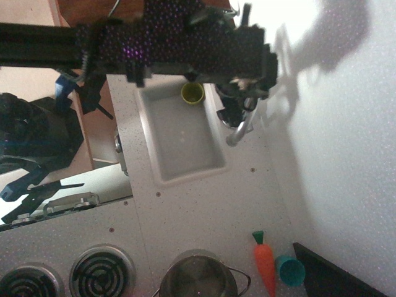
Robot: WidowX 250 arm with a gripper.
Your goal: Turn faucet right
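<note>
Counter (pixel 204 204) pale and speckled, spread below the gripper and out toward the bottom edge. Black arm (pixel 154 46) stretched across the top from the left, ending in the gripper (pixel 238 102) beside the sink's right rim; fingers dark and bunched against the faucet, spacing between them impossible to tell. Sink (pixel 185 170) a pale rectangular basin set into the counter, just left of and below the gripper. Stove burners (pixel 102 270) at the bottom left corner, well apart from the gripper. Metal pot (pixel 198 276) at the bottom edge, far below the gripper, right of the burners. Faucet (pixel 240 131) a shiny silver spout showing directly beneath the gripper, upper part hidden by it, visible end reaching down to the counter just off the sink's right rim, clear of the basin. Toy carrot (pixel 265 263) orange with a green top, lying on the counter far below and slightly right of the gripper. Teal cup (pixel 290 270) just beside the carrot, to its right. Yellow-green cup (pixel 192 93) in the sink's upper right corner, just left of the gripper, partly under the arm. Small silver knob (pixel 117 143) on the counter's left edge, across the sink from the gripper.
</note>
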